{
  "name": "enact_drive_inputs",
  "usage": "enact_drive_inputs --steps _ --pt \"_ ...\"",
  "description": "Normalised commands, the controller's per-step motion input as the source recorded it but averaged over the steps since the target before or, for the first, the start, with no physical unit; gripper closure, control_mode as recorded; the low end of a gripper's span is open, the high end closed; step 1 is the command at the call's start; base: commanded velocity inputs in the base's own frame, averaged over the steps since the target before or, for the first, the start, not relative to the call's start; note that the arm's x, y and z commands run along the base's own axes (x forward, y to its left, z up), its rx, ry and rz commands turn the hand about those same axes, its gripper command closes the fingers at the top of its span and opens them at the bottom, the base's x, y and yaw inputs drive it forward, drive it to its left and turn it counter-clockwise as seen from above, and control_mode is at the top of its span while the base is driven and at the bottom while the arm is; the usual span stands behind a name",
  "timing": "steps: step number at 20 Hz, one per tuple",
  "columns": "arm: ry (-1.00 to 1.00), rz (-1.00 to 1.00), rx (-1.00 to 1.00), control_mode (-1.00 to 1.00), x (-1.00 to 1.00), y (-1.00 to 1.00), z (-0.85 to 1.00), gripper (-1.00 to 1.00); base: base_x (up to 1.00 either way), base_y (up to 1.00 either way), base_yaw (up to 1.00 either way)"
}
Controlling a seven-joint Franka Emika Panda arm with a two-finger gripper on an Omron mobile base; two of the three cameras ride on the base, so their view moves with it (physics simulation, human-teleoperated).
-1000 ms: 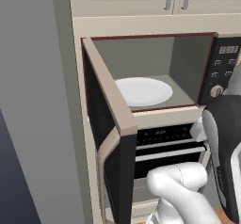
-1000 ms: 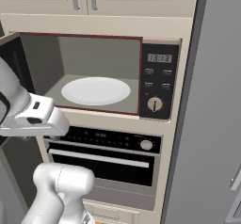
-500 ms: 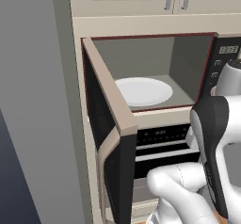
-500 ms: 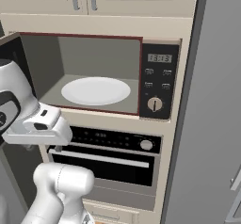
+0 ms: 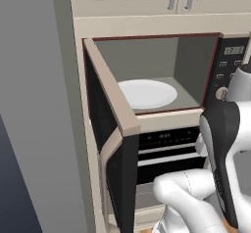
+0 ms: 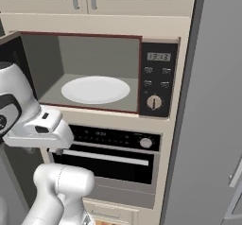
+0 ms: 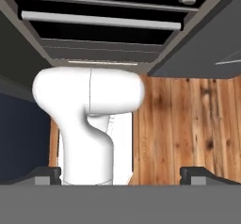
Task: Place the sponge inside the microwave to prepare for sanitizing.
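While door stays open leftward, microwave (image 5: pixel 162 65) cavity faces outward, turntable (image 6: pixel 95 89) flat.

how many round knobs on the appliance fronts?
2. One silver knob low on the microwave panel, under its buttons. One at the right end of the oven panel below. Others may be hidden behind the arm.

Even, flat rendered light, no glare, sharp focus throughout, soft shade inside the microwave (image 6: pixel 142 73) cavity, bright white plate (image 5: pixel 147 93), no edge distortion
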Motion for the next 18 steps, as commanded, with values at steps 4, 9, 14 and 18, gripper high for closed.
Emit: enact_drive_inputs --steps 4,9,14,18 --pt "0.00 0.00 0.00 1.00 0.00 0.00 0.00 -1.00 -0.55 -0.46 -0.13" --pt "0.00 0.00 0.00 1.00 0.00 0.00 0.00 -1.00 -0.48 -0.59 -0.12" --pt "0.00 0.00 0.00 1.00 0.00 0.00 0.00 -1.00 -0.23 -0.43 -0.09" --pt "0.00 0.00 0.00 1.00 0.00 0.00 0.00 -1.00 0.06 -0.88 -0.54"
